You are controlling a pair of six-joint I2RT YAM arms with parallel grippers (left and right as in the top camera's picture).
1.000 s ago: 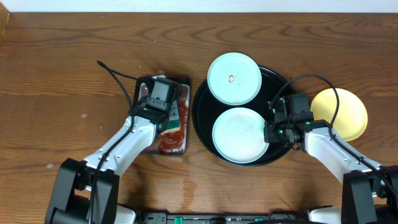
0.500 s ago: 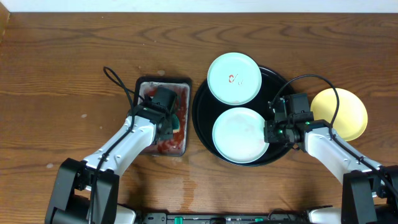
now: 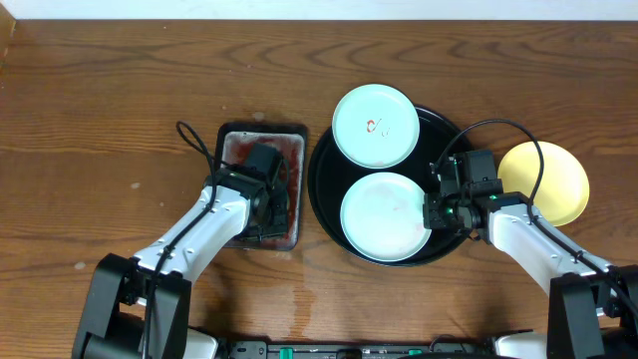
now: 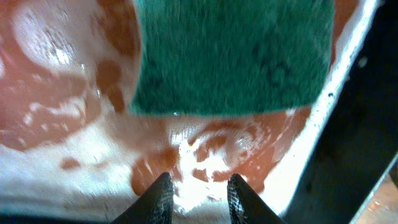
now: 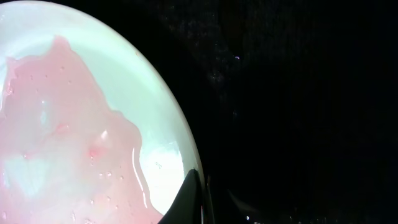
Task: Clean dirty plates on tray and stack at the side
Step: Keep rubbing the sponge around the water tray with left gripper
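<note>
Sponge, green rectangular scouring pad [image 4: 230,56], ungripped in black rectangular pan [image 3: 261,127]; my left claw [image 4: 198,186] narrowed, slightly open, empty; right claw [image 5: 199,191] closed; wiping waits.

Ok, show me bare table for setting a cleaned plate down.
Bare wood: left of the pan, along the back edge, and at the front between the left arm and right arm. Crowded: between pan and tray, and around the yellow plate.

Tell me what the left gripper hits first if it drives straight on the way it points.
Most likely the reddish liquid on the floor of the pan, just beyond the left gripper. The green sponge lies a little further ahead. Depth is hard to judge from the wrist view.
</note>
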